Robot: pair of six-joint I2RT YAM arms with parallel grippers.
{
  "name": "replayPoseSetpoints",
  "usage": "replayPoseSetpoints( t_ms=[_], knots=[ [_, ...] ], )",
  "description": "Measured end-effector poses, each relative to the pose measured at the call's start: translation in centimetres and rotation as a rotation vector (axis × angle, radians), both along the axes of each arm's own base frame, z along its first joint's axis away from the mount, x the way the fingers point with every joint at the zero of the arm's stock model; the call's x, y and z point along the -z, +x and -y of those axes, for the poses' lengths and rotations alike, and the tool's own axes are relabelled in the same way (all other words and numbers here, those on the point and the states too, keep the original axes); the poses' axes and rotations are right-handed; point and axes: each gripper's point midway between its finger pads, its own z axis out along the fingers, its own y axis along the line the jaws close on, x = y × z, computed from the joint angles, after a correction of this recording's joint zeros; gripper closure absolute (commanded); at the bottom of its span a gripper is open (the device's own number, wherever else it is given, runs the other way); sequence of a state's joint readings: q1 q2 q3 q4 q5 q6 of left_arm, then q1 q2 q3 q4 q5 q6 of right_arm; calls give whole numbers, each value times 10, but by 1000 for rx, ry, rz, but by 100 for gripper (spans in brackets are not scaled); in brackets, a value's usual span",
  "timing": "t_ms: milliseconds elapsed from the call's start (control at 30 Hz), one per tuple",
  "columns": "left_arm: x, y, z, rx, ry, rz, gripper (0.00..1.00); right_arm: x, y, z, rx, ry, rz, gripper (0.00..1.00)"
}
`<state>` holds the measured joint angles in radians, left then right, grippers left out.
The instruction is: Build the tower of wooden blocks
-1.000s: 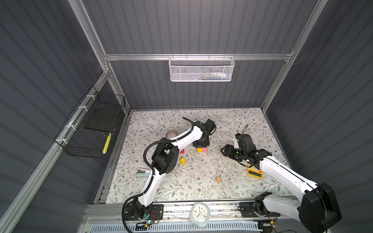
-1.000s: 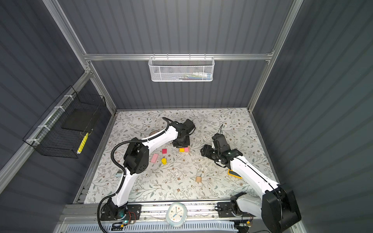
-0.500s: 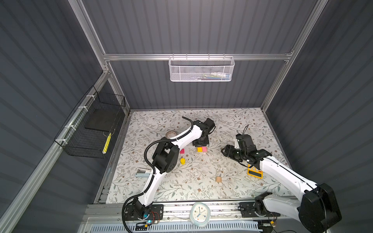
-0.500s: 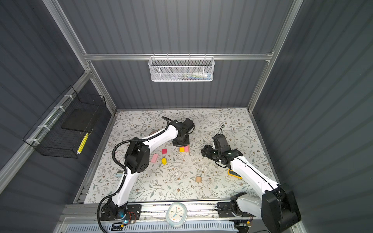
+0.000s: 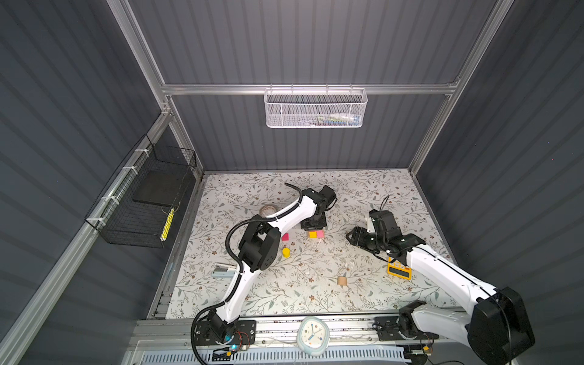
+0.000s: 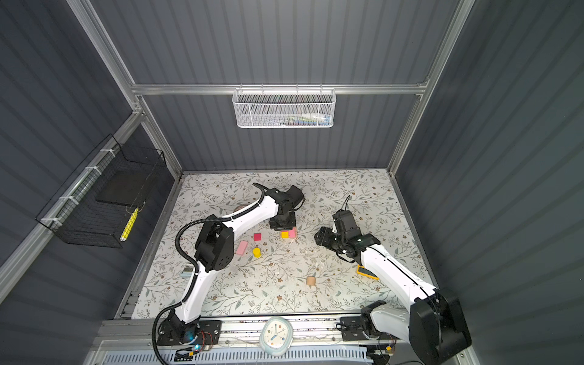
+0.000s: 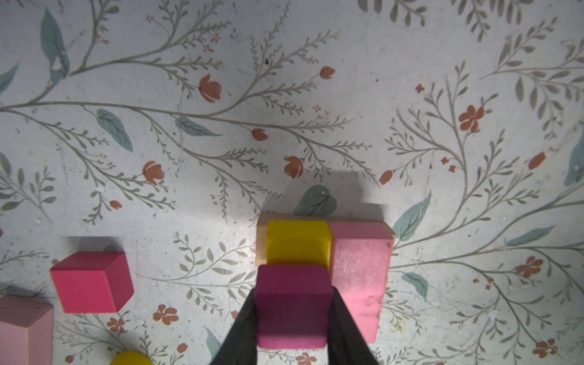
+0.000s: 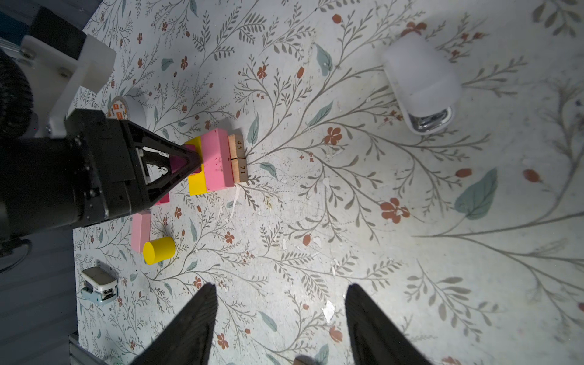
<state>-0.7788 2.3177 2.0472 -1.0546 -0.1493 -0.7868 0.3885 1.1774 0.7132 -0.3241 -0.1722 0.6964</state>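
Where both top views take in the floral table [image 5: 363, 186], the tower [image 5: 316, 234] stands near its middle, a low stack with yellow and pink on top, and the left gripper [image 5: 313, 225] hangs over the tower's far edge; its grip cannot be made out from up here. Just left of the tower lies a loose magenta cube [image 5: 285, 237], left and in front of it a yellow cylinder [image 5: 286, 252], and further left a pale pink bar [image 6: 241, 247]. A tan cylinder [image 5: 342, 280] sits well in front of the tower, the calculator [image 5: 398, 271] far to its right, and the right gripper [image 5: 352, 236] hovers right of the tower, apart from it. Through the left wrist camera the black fingers [image 7: 245, 322] are clamped on a dark magenta cube [image 7: 292, 306] over the tower's yellow block [image 7: 298, 243], next to its pink block [image 7: 360, 271], both resting on tan wood; whether cube and yellow block touch cannot be judged. From the right wrist camera the right gripper's fingers [image 8: 202, 316] stand spread wide with nothing between them, two tan bars [image 8: 239, 158] show at the side of the tower's pink block, and a white stapler [image 8: 422, 85] rests well apart from the tower.
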Motion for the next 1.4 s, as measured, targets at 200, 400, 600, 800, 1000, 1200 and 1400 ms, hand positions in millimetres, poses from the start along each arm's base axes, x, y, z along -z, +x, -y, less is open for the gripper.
replayPoseSetpoints(
  t_ms=[200, 400, 600, 800, 1000, 1200, 1400],
  knots=[
    [0, 0, 0, 0, 0, -1, 90, 1, 0, 0, 1, 1, -2, 34],
    [0, 0, 0, 0, -2, -2, 87, 2, 0, -1, 1, 1, -7, 34],
    [0, -1, 1, 1, -3, -3, 84, 2, 0, -1, 0, 2, -7, 34],
    [0, -1, 2, 2, -9, -8, 80, 2, 1, -1, 0, 3, -5, 34],
    [0, -1, 2, 2, -9, -9, 76, 4, 0, -1, 0, 3, -7, 34],
    [0, -2, 2, 3, -12, -11, 71, 4, 0, -1, -1, 4, -5, 34],
    [0, -2, 2, 4, -14, -14, 68, 5, 0, -1, -3, 5, -7, 34]
  ],
)
